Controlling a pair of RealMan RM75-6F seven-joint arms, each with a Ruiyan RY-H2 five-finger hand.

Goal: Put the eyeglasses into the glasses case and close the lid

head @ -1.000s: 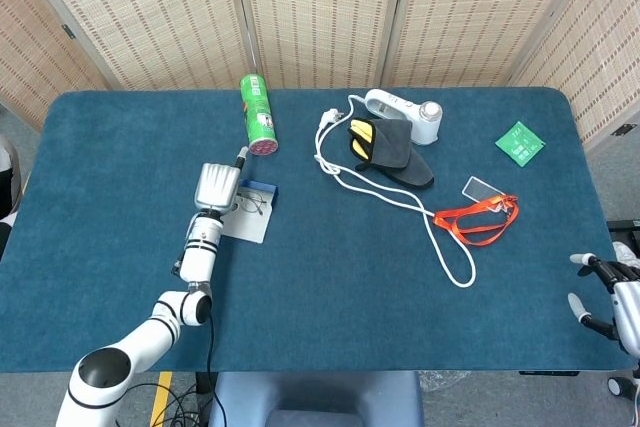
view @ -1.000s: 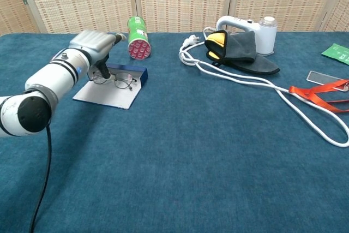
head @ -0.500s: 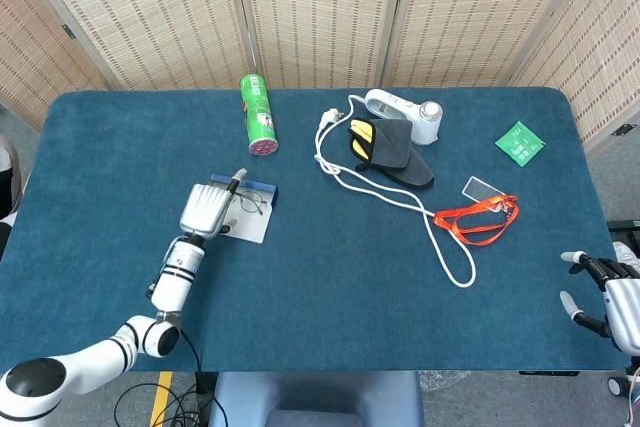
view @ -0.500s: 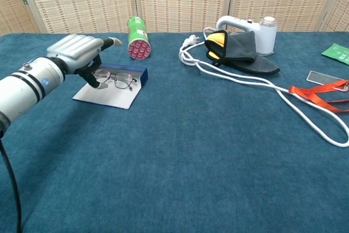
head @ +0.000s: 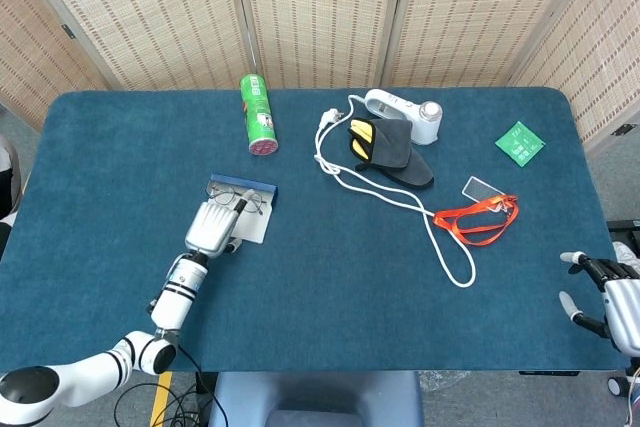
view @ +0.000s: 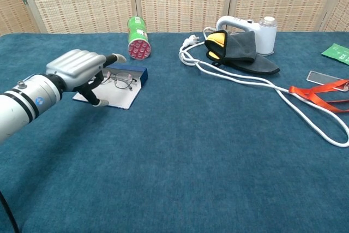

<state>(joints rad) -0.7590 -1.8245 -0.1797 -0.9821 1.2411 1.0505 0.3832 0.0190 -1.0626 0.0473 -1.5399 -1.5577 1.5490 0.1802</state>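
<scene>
Since a second ago my left hand (view: pixel 76 69) has drawn back from the eyeglasses (view: pixel 121 80) toward the lower left of the frame. Its fingers are apart and hold nothing, hovering over the near edge of the open glasses case (view: pixel 112 92). The eyeglasses lie in the case, left of centre, below the green can (head: pixel 259 114). My right hand (head: pixel 605 287), at the lower right edge, looks spread and empty, though partly cut off.
</scene>
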